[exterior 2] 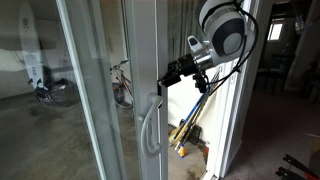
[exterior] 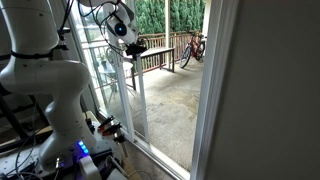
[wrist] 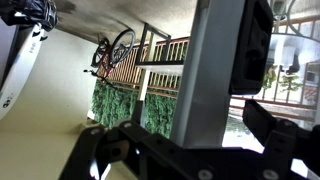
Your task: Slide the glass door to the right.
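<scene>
One gripper (exterior 2: 168,74) — astride glass door (exterior 2: 146,40)

In an exterior view the claw (exterior 2: 168,74), against the glass door (exterior 2: 146,40), is too dark and small to tell whether it grips. The door's top is cut off.

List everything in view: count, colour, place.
glass door: one, clear in a white frame, upright mid-scene
door handle: one, white, on the door's stile
patio floor: one, grey concrete, outside the door
railing: one, brown wood, along the patio floor's far edge
bicycle: one, dark reddish, by the railing
hedge: one, green, beyond the railing
wall jamb: one, white, beside the open gap
long-handled tools: count unclear, yellowish, leaning outside near the door
robot arm: one, white, indoors by the door
hand: one, black, at the door's stile; open
</scene>
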Robot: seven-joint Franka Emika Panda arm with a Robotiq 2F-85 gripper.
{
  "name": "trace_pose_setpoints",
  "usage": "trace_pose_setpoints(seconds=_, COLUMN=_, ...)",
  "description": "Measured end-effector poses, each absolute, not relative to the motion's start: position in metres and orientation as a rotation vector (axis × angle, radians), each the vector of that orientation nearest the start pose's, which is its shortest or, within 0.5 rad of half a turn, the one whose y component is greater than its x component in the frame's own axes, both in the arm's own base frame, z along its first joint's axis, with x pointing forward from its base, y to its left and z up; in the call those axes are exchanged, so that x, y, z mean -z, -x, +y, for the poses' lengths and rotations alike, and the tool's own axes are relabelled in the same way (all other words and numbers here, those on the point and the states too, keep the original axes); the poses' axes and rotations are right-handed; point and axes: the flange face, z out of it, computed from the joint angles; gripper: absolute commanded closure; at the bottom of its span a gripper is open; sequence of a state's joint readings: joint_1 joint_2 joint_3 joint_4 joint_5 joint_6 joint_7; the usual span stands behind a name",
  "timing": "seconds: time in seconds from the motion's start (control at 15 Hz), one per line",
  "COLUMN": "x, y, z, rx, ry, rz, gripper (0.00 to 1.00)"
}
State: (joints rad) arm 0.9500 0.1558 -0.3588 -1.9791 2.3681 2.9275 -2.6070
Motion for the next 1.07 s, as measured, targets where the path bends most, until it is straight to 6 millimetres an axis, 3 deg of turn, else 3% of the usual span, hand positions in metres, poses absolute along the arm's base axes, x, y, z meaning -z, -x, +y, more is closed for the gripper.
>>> trace_pose_setpoints(seconds=0.4, x=-0.401, y=-0.500, z=0.293, rx=1.571, ry=2.175, rz=-1.139, gripper=0.00)
trace_pose_setpoints(seconds=0.87, x=-0.397, y=-0.489, z=0.290, rx=1.657, ry=2.255, rz=-0.990, gripper=0.00)
trace_pose_setpoints(seconds=1.07, x=-0.396, y=-0.484, z=0.264, rx=1.686, ry=2.311, rz=-0.929, gripper=0.00)
